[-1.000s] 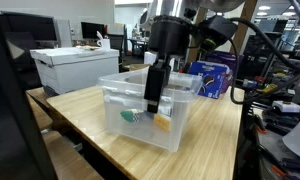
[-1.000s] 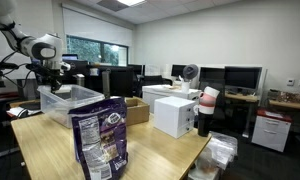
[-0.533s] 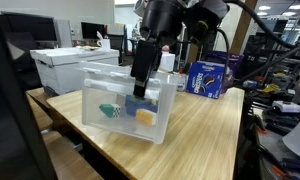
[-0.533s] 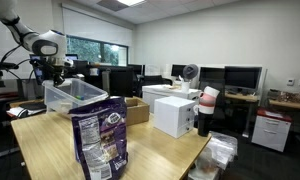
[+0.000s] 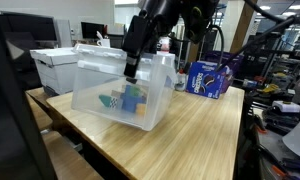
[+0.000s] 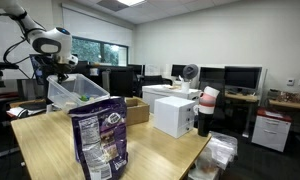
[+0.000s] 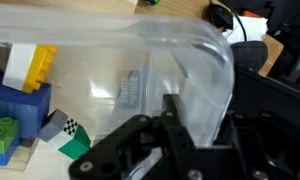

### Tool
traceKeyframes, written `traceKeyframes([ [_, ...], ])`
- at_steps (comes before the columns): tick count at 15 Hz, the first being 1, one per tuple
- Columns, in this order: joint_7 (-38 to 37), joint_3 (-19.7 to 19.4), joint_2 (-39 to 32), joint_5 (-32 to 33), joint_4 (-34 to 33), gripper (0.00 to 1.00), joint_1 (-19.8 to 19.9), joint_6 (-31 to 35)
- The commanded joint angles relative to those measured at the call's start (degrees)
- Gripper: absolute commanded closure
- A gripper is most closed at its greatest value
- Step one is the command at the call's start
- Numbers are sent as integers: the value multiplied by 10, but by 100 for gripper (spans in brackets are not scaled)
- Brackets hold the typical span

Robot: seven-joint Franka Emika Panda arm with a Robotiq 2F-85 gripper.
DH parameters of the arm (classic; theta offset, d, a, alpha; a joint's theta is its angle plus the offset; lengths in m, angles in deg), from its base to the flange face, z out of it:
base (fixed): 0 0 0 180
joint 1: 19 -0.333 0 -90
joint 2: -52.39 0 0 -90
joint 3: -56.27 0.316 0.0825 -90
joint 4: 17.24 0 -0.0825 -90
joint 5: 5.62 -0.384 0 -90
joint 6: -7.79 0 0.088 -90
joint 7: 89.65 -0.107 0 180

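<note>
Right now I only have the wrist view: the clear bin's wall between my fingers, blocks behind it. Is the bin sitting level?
Observer: No. In an exterior view the clear bin is tipped, and the gripper holds its gripped rim high.
Operator: Anything beside it on the table?
Observer: A blue box stands apart from it on the wooden table.
Operator: And beyond the bin?
Observer: A white box; I cannot tell the gap between them.

Clear, see-through bin [image 5: 98,98]; inside it a blue block [image 7: 18,106], yellow block [image 7: 32,68], green block [image 7: 2,136] and black-and-white checkered piece [image 7: 54,126]; pale wood-grain counter [image 5: 205,130].
</note>
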Motion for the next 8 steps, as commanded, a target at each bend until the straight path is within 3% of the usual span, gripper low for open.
traceKeyframes([
  [1, 54, -1, 18, -69, 2, 93, 3, 14],
  [8, 152, -7, 29, -209, -2, 93, 1, 25],
])
